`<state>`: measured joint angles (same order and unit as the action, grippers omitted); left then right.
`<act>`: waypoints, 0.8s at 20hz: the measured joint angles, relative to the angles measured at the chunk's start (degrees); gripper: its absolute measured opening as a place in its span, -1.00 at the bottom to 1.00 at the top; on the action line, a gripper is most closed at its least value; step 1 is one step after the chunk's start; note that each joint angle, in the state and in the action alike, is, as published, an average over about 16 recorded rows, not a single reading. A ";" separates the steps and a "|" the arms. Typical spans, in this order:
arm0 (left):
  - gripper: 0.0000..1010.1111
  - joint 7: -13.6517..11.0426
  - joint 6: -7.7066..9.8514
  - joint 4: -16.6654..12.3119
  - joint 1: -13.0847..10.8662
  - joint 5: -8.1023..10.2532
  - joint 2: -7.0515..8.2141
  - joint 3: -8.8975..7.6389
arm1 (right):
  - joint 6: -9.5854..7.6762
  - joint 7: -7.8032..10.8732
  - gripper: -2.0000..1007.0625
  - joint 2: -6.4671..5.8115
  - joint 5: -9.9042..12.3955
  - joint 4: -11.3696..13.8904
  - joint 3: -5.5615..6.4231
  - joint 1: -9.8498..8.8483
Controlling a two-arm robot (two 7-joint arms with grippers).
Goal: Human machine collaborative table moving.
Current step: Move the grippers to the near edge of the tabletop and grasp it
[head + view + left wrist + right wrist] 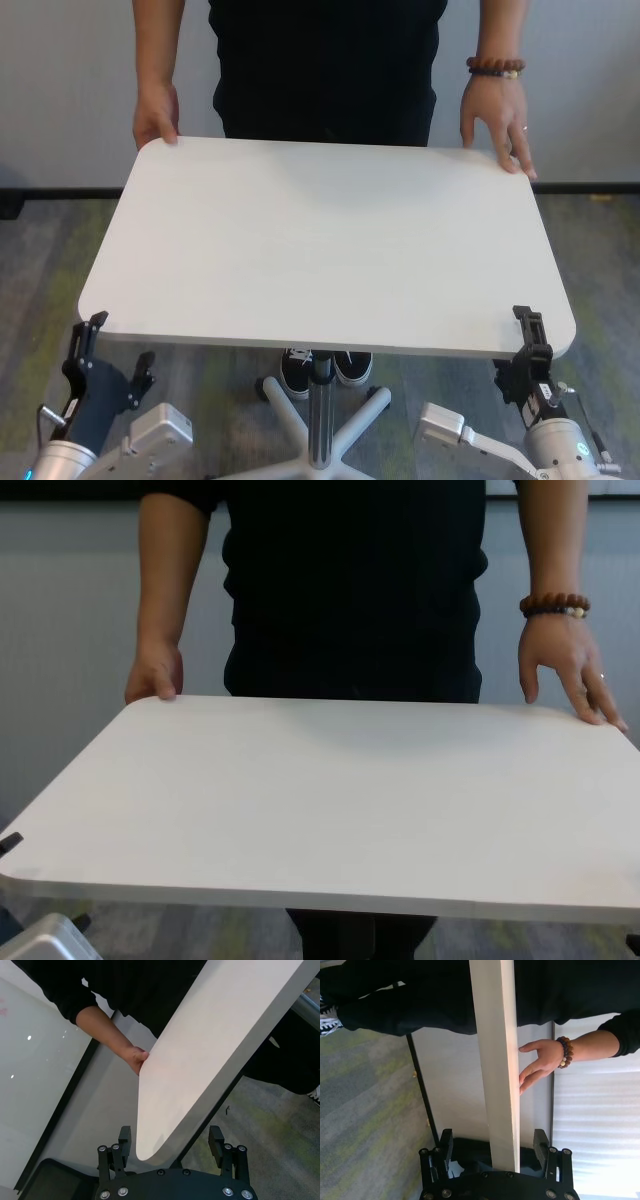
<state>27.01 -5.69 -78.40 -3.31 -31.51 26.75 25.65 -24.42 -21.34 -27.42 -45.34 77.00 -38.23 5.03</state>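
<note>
white tabletop (330, 245) at centre; human (325, 65) at 12 o'clock, hands on its far corners. left claw (172, 1145) at 7 o'clock and right claw (492, 1147) at 5 o'clock, fingers apart, straddling near corners.

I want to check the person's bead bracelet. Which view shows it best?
The right wrist view: the bracelet shows bead by bead beside the table edge. Head and chest views show it smaller; the left wrist view doesn't.
</note>
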 joint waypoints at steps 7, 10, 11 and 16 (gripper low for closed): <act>0.98 0.13 0.11 0.18 0.09 -0.65 -0.15 0.10 | -0.02 0.12 1.00 -0.10 0.19 0.17 -0.01 -0.03; 0.98 0.13 0.11 0.13 0.08 -0.45 -0.11 0.09 | -0.02 0.16 1.00 -0.12 0.24 0.21 -0.02 -0.05; 0.98 0.13 0.11 0.11 0.07 -0.39 -0.10 0.08 | -0.03 0.17 1.00 -0.13 0.25 0.22 -0.02 -0.05; 0.98 0.12 0.13 0.01 0.04 -0.14 -0.04 0.06 | -0.03 0.21 1.00 -0.16 0.30 0.27 -0.04 -0.07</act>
<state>27.13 -5.57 -78.39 -3.27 -31.64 26.71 25.71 -24.45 -21.13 -27.58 -45.05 77.27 -38.27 4.96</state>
